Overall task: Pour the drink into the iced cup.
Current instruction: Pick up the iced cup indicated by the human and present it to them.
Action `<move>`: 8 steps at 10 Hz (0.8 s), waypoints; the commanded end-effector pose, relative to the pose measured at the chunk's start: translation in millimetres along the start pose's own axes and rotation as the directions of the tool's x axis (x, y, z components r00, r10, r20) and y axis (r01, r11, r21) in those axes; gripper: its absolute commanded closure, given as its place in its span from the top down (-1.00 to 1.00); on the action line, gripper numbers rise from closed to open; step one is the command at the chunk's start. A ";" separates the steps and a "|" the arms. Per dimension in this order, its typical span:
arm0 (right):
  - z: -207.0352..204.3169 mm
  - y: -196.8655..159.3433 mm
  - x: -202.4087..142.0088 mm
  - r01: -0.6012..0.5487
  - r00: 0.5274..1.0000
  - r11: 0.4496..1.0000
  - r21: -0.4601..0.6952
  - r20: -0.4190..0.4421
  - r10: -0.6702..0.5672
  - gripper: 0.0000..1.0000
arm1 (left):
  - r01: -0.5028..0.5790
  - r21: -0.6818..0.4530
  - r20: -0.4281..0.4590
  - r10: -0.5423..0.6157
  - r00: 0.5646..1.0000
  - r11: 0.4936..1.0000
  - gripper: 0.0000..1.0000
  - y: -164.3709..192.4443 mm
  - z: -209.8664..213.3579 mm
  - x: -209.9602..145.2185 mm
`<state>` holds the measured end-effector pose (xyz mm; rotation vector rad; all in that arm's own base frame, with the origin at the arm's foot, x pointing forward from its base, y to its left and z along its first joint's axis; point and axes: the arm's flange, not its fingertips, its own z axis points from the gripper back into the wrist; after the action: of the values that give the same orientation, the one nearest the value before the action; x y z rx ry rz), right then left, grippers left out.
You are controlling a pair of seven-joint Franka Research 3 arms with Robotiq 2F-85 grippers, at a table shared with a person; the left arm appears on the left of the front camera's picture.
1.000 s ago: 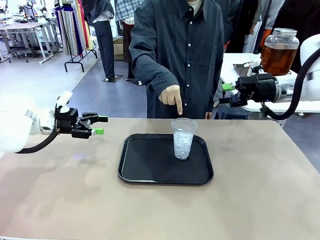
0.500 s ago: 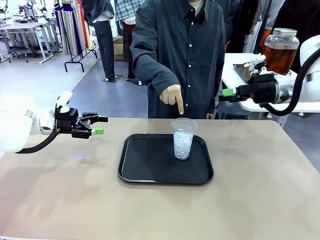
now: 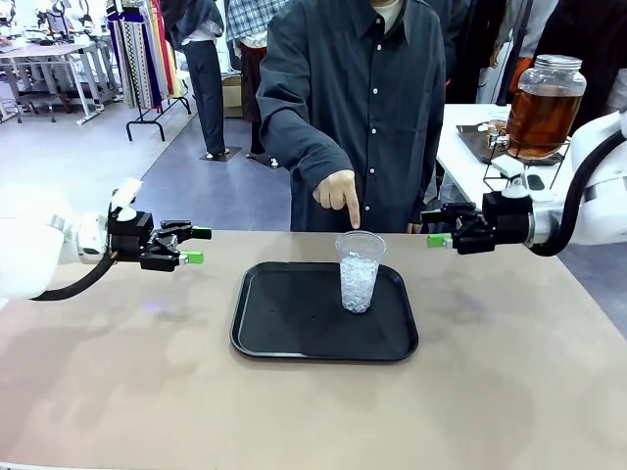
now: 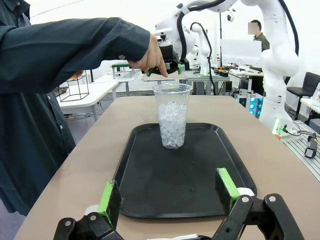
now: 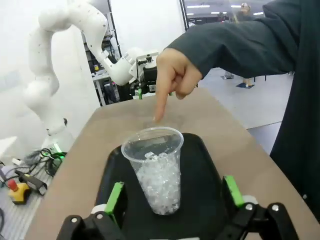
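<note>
Flagged by a hand (image 3: 338,191) from twelve o'clock: iced cup (image 3: 360,272), upright on tray (image 3: 265,333) for filling. Flanked by released claws: right claw (image 3: 433,226) at three, left claw (image 3: 199,246) at nine. Beyond at one o'clock: the drink (image 3: 542,116).

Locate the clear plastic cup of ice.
In the front view the clear plastic cup of ice stands upright on the right part of the black tray, just below the person's pointing hand.

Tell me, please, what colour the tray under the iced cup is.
It is black; the tray shows best in the left wrist view.
</note>
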<state>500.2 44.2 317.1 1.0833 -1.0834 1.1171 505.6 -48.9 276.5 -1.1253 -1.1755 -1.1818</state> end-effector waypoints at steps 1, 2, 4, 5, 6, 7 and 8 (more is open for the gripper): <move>-15.3 0.1 -13.6 -0.076 0.997 0.996 -0.052 0.026 0.078 1.00 | 0.001 0.002 0.000 -0.001 1.000 1.000 1.00 -1.2 0.3 1.2; -16.3 -0.9 -17.3 -0.046 0.999 0.999 -0.025 0.022 0.047 1.00 | 0.001 0.002 0.000 -0.001 1.000 1.000 1.00 -1.2 0.3 1.2; -9.0 0.4 -15.6 -0.038 0.999 0.999 -0.012 0.014 0.038 1.00 | 0.001 0.002 0.000 -0.001 1.000 1.000 1.00 -1.2 0.3 1.2; -9.0 0.4 -15.6 -0.038 0.999 0.999 -0.012 0.014 0.038 1.00 | 0.001 0.002 0.000 -0.001 1.000 1.000 1.00 -1.2 0.3 1.2; -9.0 0.4 -15.6 -0.038 0.999 0.999 -0.012 0.014 0.038 1.00 | 0.001 0.002 0.000 -0.001 1.000 1.000 1.00 -1.2 0.3 1.2; -9.4 0.5 -21.7 -0.019 1.000 1.000 -0.007 0.019 0.019 1.00 | 0.001 0.002 0.000 -0.001 1.000 1.000 1.00 -1.2 0.3 1.2; -14.9 4.2 -27.0 -0.050 0.999 0.998 -0.036 0.010 0.051 1.00 | 0.001 0.002 0.000 -0.001 1.000 1.000 1.00 -1.2 0.3 1.2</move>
<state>497.8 50.4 293.0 1.0767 -1.1137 1.1204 505.6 -48.9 276.2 -1.1256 -1.1751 -1.1815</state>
